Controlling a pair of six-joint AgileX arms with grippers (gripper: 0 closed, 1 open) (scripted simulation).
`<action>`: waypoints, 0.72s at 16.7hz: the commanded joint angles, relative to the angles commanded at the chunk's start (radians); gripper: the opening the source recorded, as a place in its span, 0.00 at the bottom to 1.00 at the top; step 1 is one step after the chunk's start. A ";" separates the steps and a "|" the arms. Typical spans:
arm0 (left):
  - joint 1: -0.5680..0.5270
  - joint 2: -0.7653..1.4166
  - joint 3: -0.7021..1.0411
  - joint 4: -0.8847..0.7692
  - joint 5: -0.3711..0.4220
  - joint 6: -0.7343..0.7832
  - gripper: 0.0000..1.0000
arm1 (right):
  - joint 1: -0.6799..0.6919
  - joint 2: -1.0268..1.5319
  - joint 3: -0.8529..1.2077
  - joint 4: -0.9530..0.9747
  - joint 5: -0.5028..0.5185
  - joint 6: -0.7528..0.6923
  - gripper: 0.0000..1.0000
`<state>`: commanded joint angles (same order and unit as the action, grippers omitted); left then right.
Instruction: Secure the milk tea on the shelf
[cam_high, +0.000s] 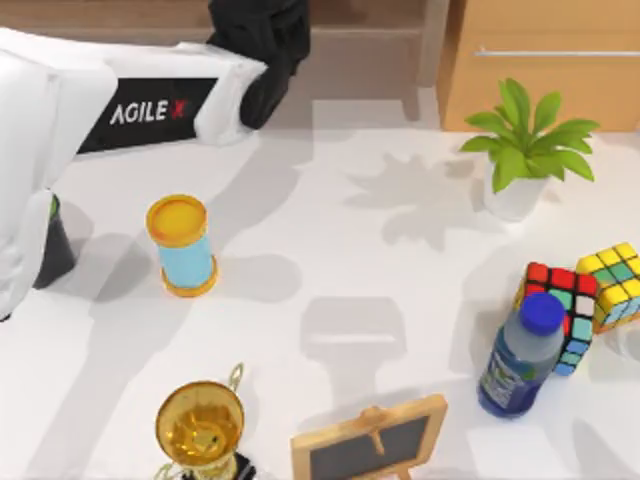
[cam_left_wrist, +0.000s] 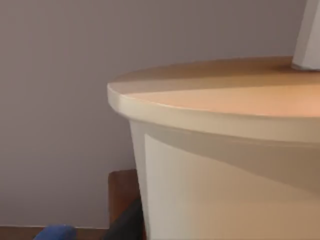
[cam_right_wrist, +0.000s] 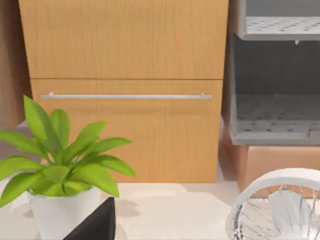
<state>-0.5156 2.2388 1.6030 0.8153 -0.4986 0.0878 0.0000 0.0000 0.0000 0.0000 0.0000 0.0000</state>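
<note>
Trophy (cam_high: 200, 428) and small chalkboard (cam_high: 370, 444) at the near edge of the table (cam_high: 400, 270). Water bottle (cam_high: 520, 357) near right, standing in front of two puzzle cubes (cam_high: 590, 295). Blue can (cam_high: 182, 246) with yellow lid lies left of centre, well apart from everything else. Potted plant (cam_high: 525, 150) farther back on the right, just in front of the light cabinet (cam_high: 545, 60) with its bar handle; right wrist view looks over the plant at that cabinet, with a white wire fan (cam_right_wrist: 277, 207) beside it. Left arm reaches across the far left, its gripper (cam_high: 262, 55) at the shelf (cam_high: 150, 15) along the back edge. Left wrist view sits tight against the milk tea (cam_left_wrist: 225, 165): orange-tan lid, straw base at the edge, pale cup wall below, brown shelf board behind. Cup is at the shelf with the left gripper; cannot tell whether the fingers grip it. Right gripper: fingers cannot be judged.
</note>
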 joint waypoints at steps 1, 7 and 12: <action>0.000 0.000 0.000 0.000 0.000 0.000 0.30 | 0.000 0.000 0.000 0.000 0.000 0.000 1.00; 0.000 0.000 0.000 0.000 0.000 0.000 0.75 | 0.000 0.000 0.000 0.000 0.000 0.000 1.00; 0.000 0.000 0.000 0.000 0.000 0.000 1.00 | 0.000 0.000 0.000 0.000 0.000 0.000 1.00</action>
<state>-0.5156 2.2388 1.6030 0.8153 -0.4986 0.0878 0.0000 0.0000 0.0000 0.0000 0.0000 0.0000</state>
